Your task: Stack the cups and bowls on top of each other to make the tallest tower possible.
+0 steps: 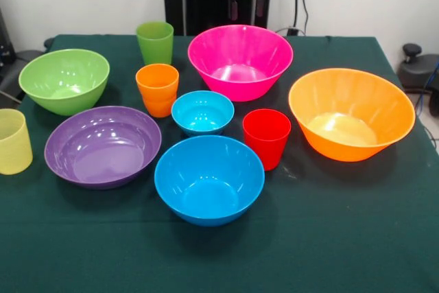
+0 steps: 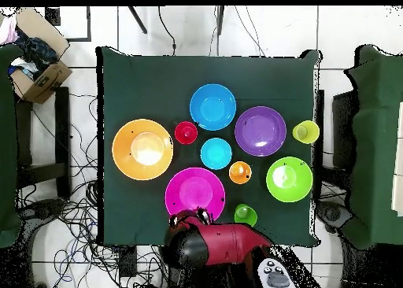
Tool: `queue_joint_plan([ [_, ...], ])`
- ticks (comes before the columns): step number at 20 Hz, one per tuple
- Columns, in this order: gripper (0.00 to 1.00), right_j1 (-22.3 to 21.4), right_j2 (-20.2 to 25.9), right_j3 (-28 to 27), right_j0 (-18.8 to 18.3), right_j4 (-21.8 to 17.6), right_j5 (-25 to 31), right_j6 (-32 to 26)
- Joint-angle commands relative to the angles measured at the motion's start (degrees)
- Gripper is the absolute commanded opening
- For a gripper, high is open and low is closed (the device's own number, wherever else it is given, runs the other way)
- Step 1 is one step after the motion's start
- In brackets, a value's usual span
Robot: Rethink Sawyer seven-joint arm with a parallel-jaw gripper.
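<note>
Zero progress: no tower yet. All six bowls and four cups sit separate on the green table [image 1: 357, 238], large blue bowl [image 1: 209, 179] front-centre beside red cup [image 1: 266, 137]. My claw [image 1: 243, 6] is above the pink bowl [image 1: 240, 61]; it's open.

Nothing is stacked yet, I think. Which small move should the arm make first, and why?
Probably bring the gripper down toward the pink bowl, the nearest piece. Every bowl and cup stands apart on the table, and the gripper is above the pink bowl.
</note>
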Motion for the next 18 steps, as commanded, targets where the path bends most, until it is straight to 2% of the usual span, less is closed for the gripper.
queue_joint_plan([
  [1, 1.00, 3.3, 3.9, -1.7, -0.7, -3.7, -1.0, 3.8],
  [7, 1.00, 0.8, 4.9, -1.0, -1.3, -2.7, 1.1, 3.8],
  [12, 1.00, 5.6, 5.8, -3.0, -3.9, -3.1, -2.8, 4.6],
  [15, 1.00, 4.2, 5.1, -3.3, -4.4, -3.5, -1.3, 3.9],
  [18, 1.00, 4.4, 7.8, -4.0, -6.2, -3.7, -0.6, 2.3],
])
